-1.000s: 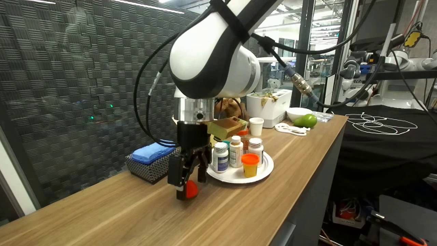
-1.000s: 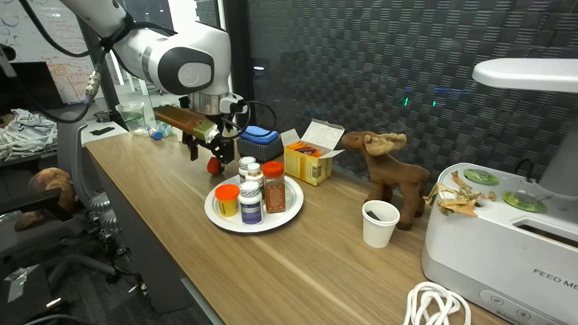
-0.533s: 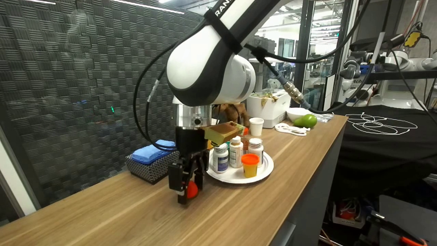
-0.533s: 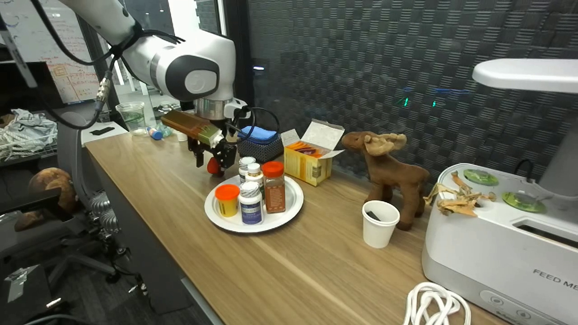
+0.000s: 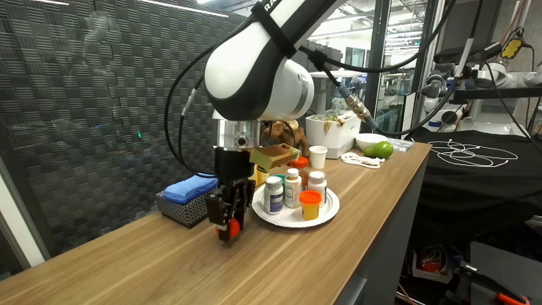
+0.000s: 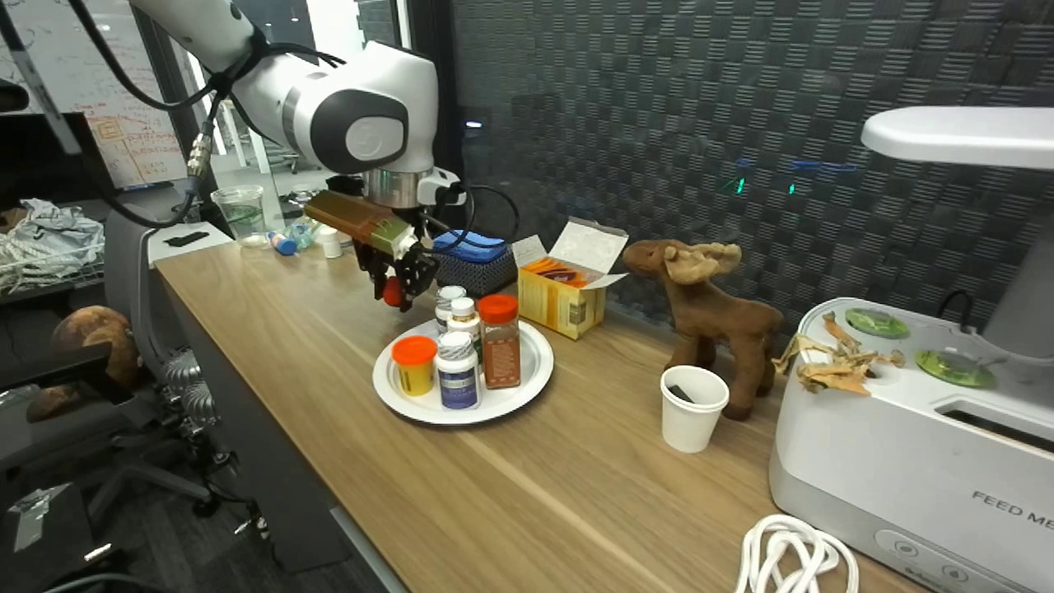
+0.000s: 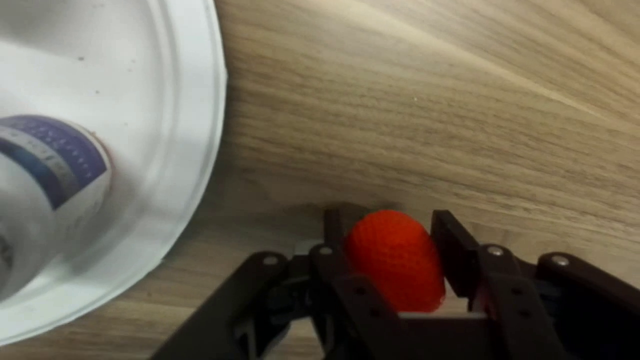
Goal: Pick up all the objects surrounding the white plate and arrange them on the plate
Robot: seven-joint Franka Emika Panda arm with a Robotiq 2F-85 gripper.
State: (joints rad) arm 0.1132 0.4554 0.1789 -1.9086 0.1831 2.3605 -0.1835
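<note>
A red, rounded, fine-textured object sits between the finger pads of my gripper, which is shut on it. In both exterior views the gripper holds this red object just above the table, beside the white plate. On the plate stand a yellow tub with an orange lid, a red-lidded jar and three white bottles, one with a purple label. The wrist view catches only the plate's edge and one bottle.
Behind the plate are an open yellow box, a dark basket with a blue cloth, and a plush moose. Farther along stand a paper cup, a white planter, a cable coil and a green pear.
The fingers have come together on the red object. Gripper and object have since risen slightly off the table. Everything on the plate is unmoved.
</note>
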